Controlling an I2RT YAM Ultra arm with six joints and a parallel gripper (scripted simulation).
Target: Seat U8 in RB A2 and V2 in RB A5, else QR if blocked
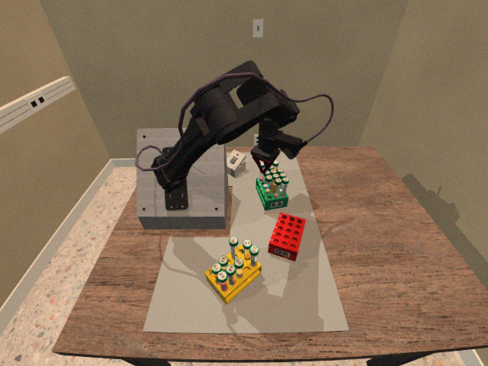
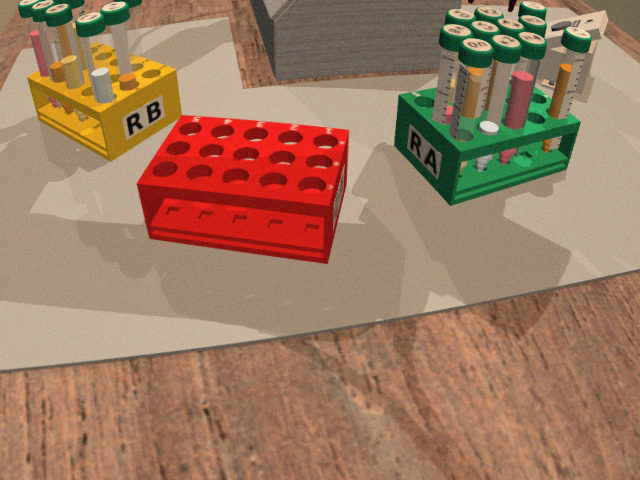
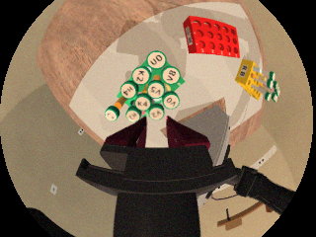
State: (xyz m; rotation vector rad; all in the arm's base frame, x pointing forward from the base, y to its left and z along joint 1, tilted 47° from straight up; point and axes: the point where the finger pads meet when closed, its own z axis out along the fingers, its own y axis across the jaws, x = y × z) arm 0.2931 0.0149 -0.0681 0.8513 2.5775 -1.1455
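My gripper [image 1: 264, 171] [image 3: 156, 119] is partly open and empty, above the back end of the green rack RA [image 1: 266, 203] [image 2: 448, 180]. In the wrist view a green-capped tube [image 3: 156, 112] stands just ahead of the fingertips, roughly in line with the gap. RA holds several crowded green-capped tubes; many cap labels are too blurred to read, so U8 and V2 cannot be picked out surely. The yellow rack RB [image 1: 244, 284] [image 2: 170, 98] holds several green-capped tubes at differing heights; its well floors are hidden. The red rack QR [image 1: 301, 236] [image 2: 232, 198] has no tubes.
The pale DONE box [image 1: 236, 163] stands behind RA, toward the arm's base; whether its lamp is lit cannot be told. The grey base block [image 1: 181, 222] [image 2: 361, 46] borders the mat [image 1: 177, 315]. QR lies between RA and RB.
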